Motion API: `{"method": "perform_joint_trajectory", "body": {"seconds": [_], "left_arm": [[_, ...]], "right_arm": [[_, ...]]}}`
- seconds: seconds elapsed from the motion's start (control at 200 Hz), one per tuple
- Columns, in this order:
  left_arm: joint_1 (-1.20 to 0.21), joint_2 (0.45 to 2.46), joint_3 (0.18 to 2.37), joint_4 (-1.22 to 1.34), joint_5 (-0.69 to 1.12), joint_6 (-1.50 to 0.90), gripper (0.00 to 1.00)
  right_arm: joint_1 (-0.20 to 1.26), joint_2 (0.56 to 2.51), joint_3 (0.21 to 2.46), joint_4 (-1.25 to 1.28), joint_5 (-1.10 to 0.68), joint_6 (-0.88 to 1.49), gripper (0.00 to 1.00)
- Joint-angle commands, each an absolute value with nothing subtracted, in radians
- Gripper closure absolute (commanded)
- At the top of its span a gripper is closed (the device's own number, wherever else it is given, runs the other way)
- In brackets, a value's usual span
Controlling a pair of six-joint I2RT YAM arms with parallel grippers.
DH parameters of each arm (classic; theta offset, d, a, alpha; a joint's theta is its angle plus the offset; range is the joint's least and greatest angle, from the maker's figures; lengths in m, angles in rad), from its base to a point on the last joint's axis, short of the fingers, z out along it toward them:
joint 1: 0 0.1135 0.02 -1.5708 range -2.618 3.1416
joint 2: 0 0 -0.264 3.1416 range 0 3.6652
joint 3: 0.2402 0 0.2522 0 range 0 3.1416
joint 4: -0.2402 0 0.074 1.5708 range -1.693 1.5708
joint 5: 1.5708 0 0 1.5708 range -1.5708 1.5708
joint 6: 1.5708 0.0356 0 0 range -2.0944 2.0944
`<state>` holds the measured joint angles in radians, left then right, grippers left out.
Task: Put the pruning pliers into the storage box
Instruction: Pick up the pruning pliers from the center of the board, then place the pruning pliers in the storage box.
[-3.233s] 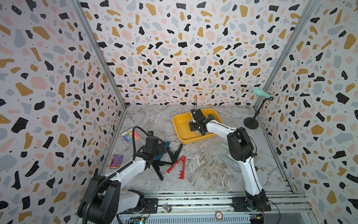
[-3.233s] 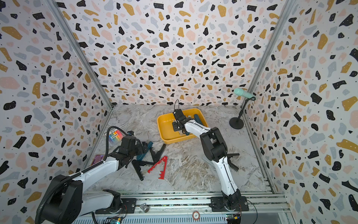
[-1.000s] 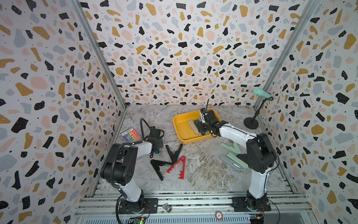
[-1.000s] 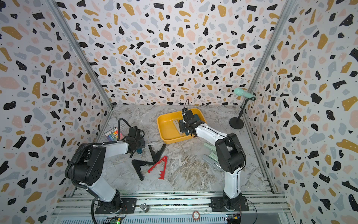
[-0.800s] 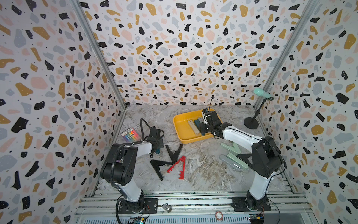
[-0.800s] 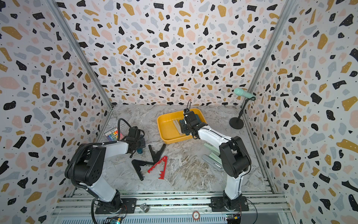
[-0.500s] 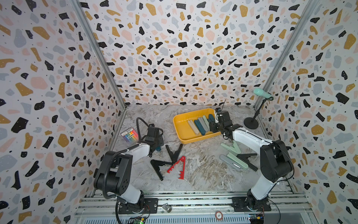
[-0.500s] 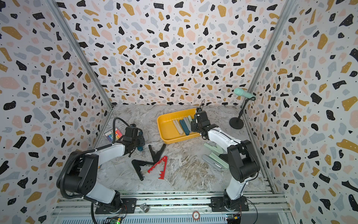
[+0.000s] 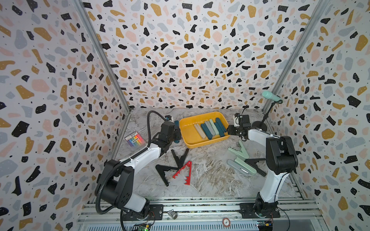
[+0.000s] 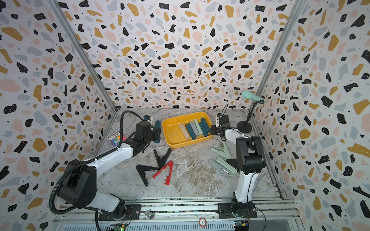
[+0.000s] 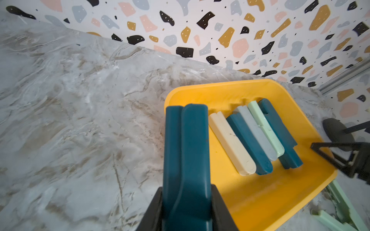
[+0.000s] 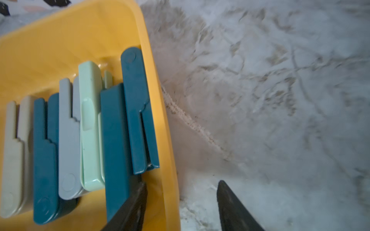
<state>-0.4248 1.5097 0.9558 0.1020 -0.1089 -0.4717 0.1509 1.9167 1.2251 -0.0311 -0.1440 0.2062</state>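
The mustard-yellow storage box (image 9: 188,133) (image 10: 172,134) sits at the back middle. Several folded pruning pliers (image 9: 210,129) lie side by side in it: beige, teal, grey, mint, teal, teal. My left gripper (image 9: 177,133) (image 11: 186,192) is shut on a folded dark teal pair (image 11: 186,150) (image 10: 157,130), held above the table at the box's left wall. My right gripper (image 9: 230,130) (image 12: 181,184) stands open astride the box's right wall (image 12: 160,120), one finger inside, one outside. Loose on the table are two black pairs (image 9: 181,158), a red pair (image 9: 185,172) and mint pairs (image 9: 240,151).
A rainbow-striped packet (image 9: 135,139) lies by the left wall. A microphone stand (image 9: 260,126) with a mint microphone (image 9: 271,97) is in the back right corner. More grey, mint and black pliers (image 9: 241,167) lie beside my right arm's elbow. Patterned walls close in three sides.
My left gripper has carried the teal pair from beside the packet to the box's left wall. My right gripper has drawn back out of the box to its right wall.
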Motion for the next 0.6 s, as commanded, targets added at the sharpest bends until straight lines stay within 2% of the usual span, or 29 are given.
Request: {"method": "perform_joint_trajectory", "body": {"seconds": [0.0, 0.1, 0.26, 0.596], "left_arm": [[-0.452, 1.551, 1.005, 0.153, -0.094, -0.488, 0.89], [-0.473, 1.601, 1.045, 0.15, -0.081, -0.493, 0.89], [-0.491, 1.7, 1.12, 0.122, -0.089, -0.511, 0.88], [-0.496, 1.891, 1.275, 0.082, -0.054, -0.525, 0.87]], "right_arm": [[0.153, 1.905, 1.263, -0.052, -0.185, 0.186, 0.46], [0.152, 1.926, 1.282, -0.069, -0.171, 0.181, 0.53], [0.183, 1.907, 1.268, -0.074, -0.19, 0.197, 0.73], [0.254, 1.798, 1.116, 0.013, -0.17, 0.384, 0.75]]}}
